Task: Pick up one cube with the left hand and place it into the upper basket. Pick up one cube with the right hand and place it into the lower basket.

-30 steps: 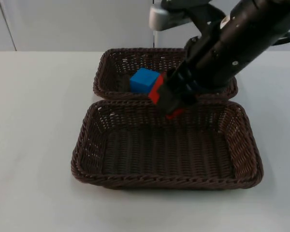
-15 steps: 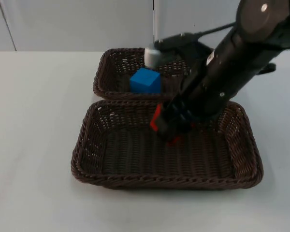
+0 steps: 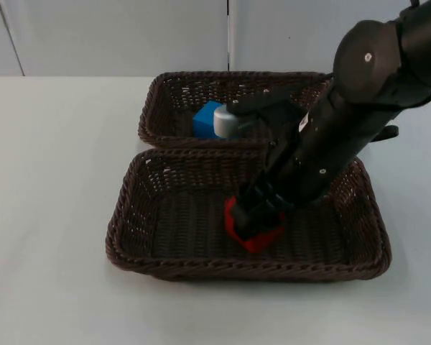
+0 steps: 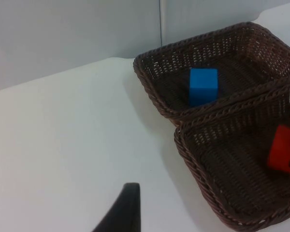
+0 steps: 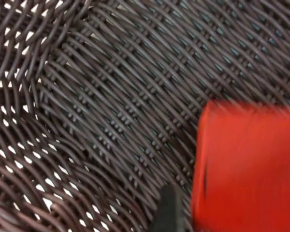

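Right end effector (image 3: 257,224) is opening around the red cube (image 3: 253,231) low inside the lower basket (image 3: 129,215), near its floor (contact uncertain). Placement step is underway; next it needs to finish releasing and lift clear. Blue cube (image 3: 203,119) is sitting in the upper basket (image 3: 154,97). Left end effector (image 4: 121,212) is waiting over the counter (image 3: 50,180), fingers open. One second ago the cube was hanging over the baskets' shared rims.

Two baskets on the white counter (image 3: 50,215): upper basket (image 3: 158,100) and lower basket (image 3: 129,215), side by side and touching. Two cubes: one blue cube (image 3: 203,121) inside the upper basket, one red cube (image 3: 253,231) down in the lower basket. One cube per basket. One tool seen, the right tool (image 3: 255,219), opening around the red cube.
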